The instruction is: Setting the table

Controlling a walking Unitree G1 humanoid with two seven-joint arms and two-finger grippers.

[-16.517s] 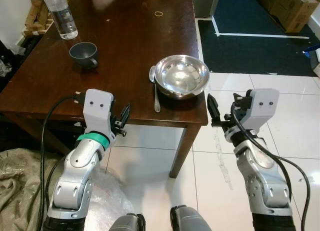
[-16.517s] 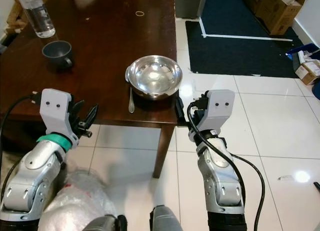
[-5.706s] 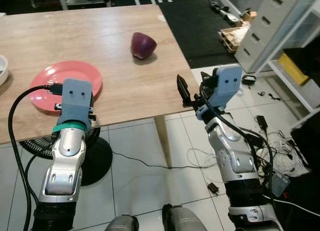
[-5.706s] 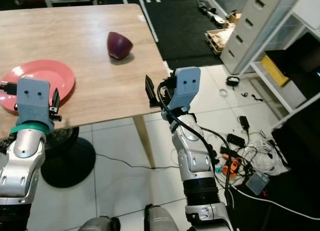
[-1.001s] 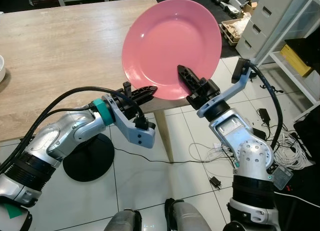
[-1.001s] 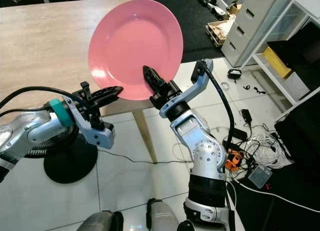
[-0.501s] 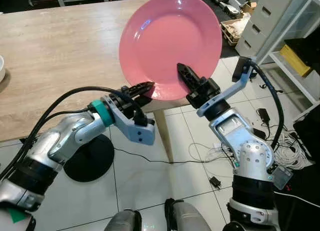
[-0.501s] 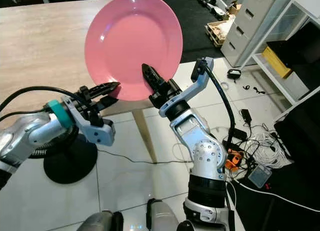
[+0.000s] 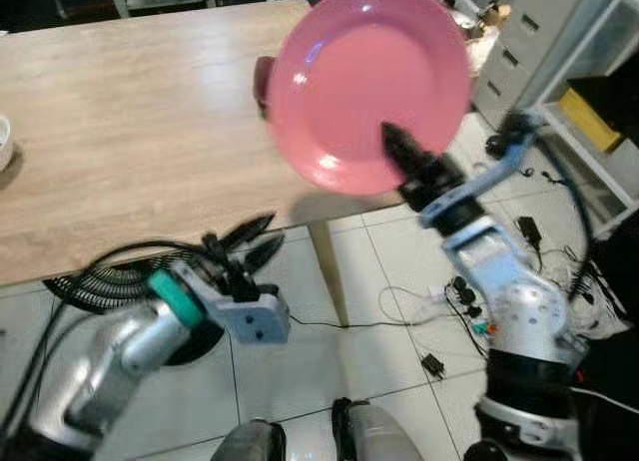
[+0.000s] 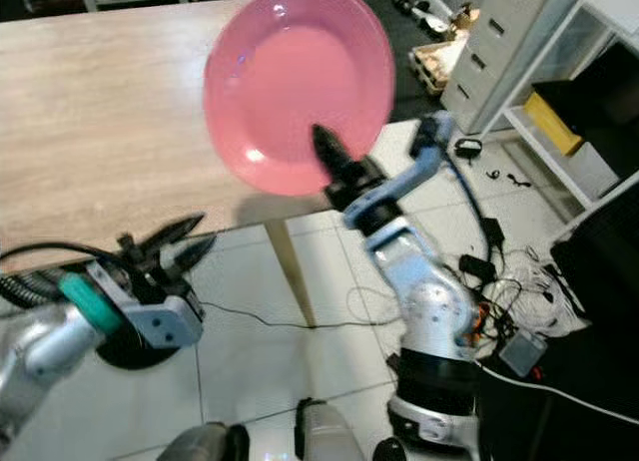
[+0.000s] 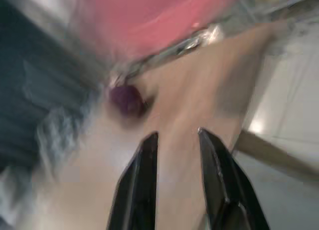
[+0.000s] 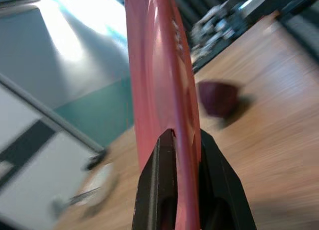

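The right tool holds a pink plate up in the air, on edge and nearly upright, its face turned toward the robot's head. In the right wrist view the two black fingers pinch the plate's lower rim, one on each side, closed tight on it. The plate hangs above the near right corner of the wooden bench, touching nothing but the tool.

The left tool sits low, in front of the bench's near edge and well apart from the plate. Its fingers are parted and hold nothing; the left wrist view, though blurred, shows bare space between them.

Judging by this, the task stands midway for this item: the plate is lifted and carried by one arm alone, but not yet laid at a place setting. What remains is to bring it flat and set it down where it belongs.

A dark purple bowl rests on the bench behind the plate, partly hidden by it in the head views. A small white dish peeks in at the bench's far left edge.
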